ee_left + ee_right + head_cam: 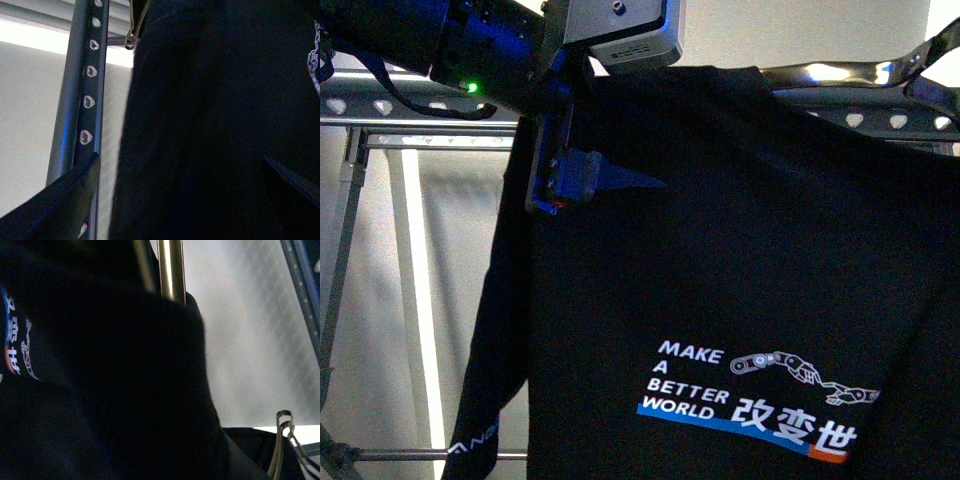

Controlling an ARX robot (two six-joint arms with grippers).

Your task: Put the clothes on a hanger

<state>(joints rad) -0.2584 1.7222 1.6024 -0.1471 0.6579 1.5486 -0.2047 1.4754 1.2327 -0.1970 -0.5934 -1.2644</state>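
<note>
The black T-shirt fills the centre and right of the front view. It is draped from a polished chrome hanger at the top edge, in front of the dark grey rail with its row of heart-shaped holes. It is judged a soft, light, limp knit that slumps wherever it is unsupported, so take hold at the shoulder seam or collar, not the printed chest. The left gripper, upper left of the front view, has its fingers spread wide facing the fabric, while the right gripper cannot be made out there.
</note>
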